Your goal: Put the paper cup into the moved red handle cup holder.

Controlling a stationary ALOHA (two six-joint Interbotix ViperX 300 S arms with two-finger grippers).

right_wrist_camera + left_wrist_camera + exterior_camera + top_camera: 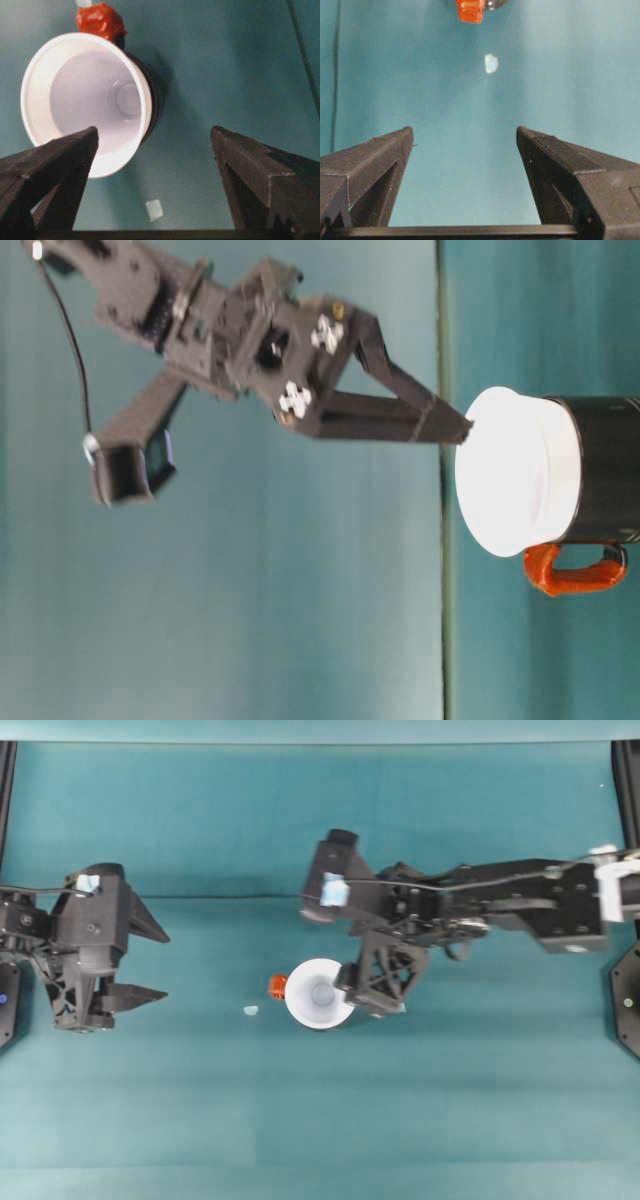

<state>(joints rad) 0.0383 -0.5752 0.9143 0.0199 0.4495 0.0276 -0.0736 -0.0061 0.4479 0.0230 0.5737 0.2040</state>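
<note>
Cup seated in holder, both grippers empty with jaws apart.

Nearest in the right wrist view: right gripper [155, 145] jaws spread wide, clamped on nothing, one jaw just beside the paper cup [85, 100] rim (touching or not, can't tell). Cup sits upright inside the red handle cup holder [605, 485] on the tabletop [450, 1100], white rim proud of the black wall. Handling guess: light, thin-walled, crushes easily; take it by the exposed rim band with low squeeze. Holder looks stiff and glossy, likely slippery. Farther off, left gripper [152, 962] jaws apart, well clear. Small pale scrap [250, 1010] lies near the holder.
</note>
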